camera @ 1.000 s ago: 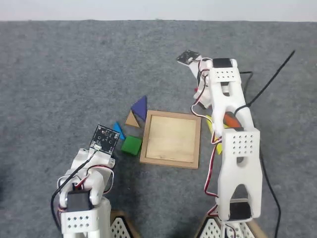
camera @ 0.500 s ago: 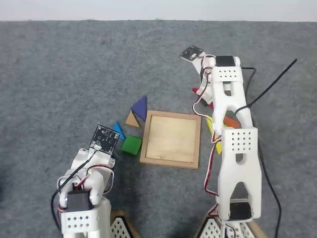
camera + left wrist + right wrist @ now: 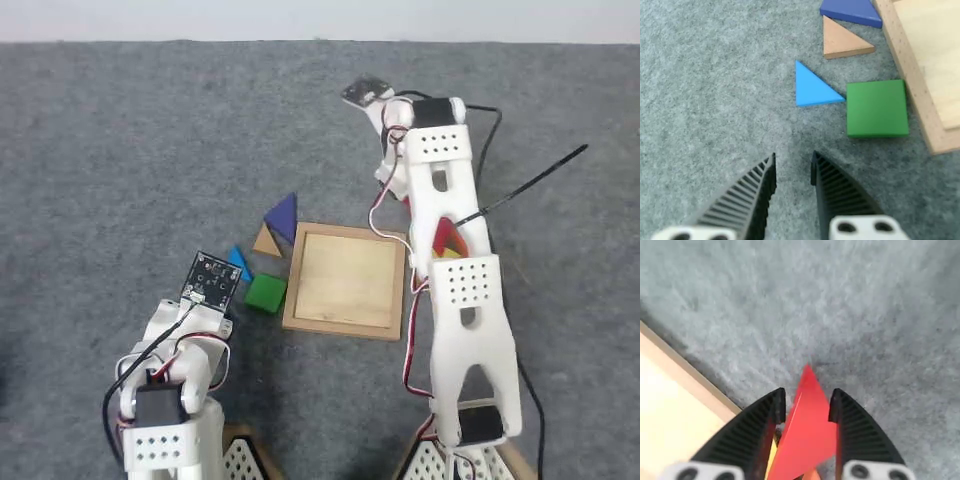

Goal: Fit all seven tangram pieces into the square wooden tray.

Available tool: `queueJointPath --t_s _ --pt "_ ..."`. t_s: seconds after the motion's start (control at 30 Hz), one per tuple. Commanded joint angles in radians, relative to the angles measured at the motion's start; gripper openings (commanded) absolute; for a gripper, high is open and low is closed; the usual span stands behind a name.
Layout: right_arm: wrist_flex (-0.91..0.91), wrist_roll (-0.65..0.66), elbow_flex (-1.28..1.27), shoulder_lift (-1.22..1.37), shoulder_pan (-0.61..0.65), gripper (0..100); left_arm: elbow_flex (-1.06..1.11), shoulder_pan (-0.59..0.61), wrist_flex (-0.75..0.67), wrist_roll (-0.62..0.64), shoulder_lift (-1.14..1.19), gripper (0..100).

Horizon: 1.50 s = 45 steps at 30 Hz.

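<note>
Right gripper (image 3: 807, 395) clamped on the red triangle (image 3: 810, 440), tip jutting beyond its jaws; the square wooden tray (image 3: 670, 410) sits just beside, no piece in it yet. First placement, I'd say: swing over, lay it flat in a corner. Left gripper (image 3: 792, 162) hangs parted, empty, green square (image 3: 876, 107) just ahead. Grey carpet (image 3: 120, 130) all round, pale wall (image 3: 320, 18) beyond.

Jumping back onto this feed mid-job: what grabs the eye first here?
The right gripper holds a red triangular piece beside the square wooden tray, which is bare. On the tray's other side lie a green square block, a light blue triangle, a tan triangle and a dark blue triangle, with the open left gripper near them.
</note>
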<state>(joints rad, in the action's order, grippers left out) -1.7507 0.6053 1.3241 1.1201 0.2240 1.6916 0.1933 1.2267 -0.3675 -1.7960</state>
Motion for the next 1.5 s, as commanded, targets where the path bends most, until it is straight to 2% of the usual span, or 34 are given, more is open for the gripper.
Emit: queueJointPath --t_s 0.0,0.13,0.3,0.53,0.67,1.0,1.13,1.23,1.47 --pt "-0.044 -0.018 0.058 -0.061 0.001 13.6 -0.007 0.005 0.009 -0.009 -0.020 11" --pt "-0.051 -0.017 0.029 -0.068 -0.031 15.5 -0.007 0.005 0.009 -0.009 -0.020 11" --pt "-0.048 -0.032 -0.187 -0.147 -0.068 24.5 -0.007 0.005 0.009 -0.009 -0.020 11" --pt "-0.044 -0.005 -0.420 -0.337 -0.064 24.8 -0.007 0.005 0.009 -0.009 -0.020 11" --pt "-0.022 -0.005 -0.514 -0.325 -0.087 24.8 -0.007 0.005 0.009 -0.009 -0.020 11" --pt "0.154 -0.060 -0.519 -0.170 -0.090 25.0 -0.007 0.005 0.009 -0.009 -0.020 11" --pt "0.171 -0.051 -0.519 -0.150 -0.090 31.9 -0.007 0.005 0.009 -0.009 -0.020 11" --pt "0.183 -0.009 -0.517 -0.147 -0.090 37.2 -0.007 0.005 0.009 -0.009 -0.020 11" --pt "0.240 0.068 -0.517 -0.137 -0.073 37.3 -0.007 0.005 0.009 -0.009 -0.020 11"
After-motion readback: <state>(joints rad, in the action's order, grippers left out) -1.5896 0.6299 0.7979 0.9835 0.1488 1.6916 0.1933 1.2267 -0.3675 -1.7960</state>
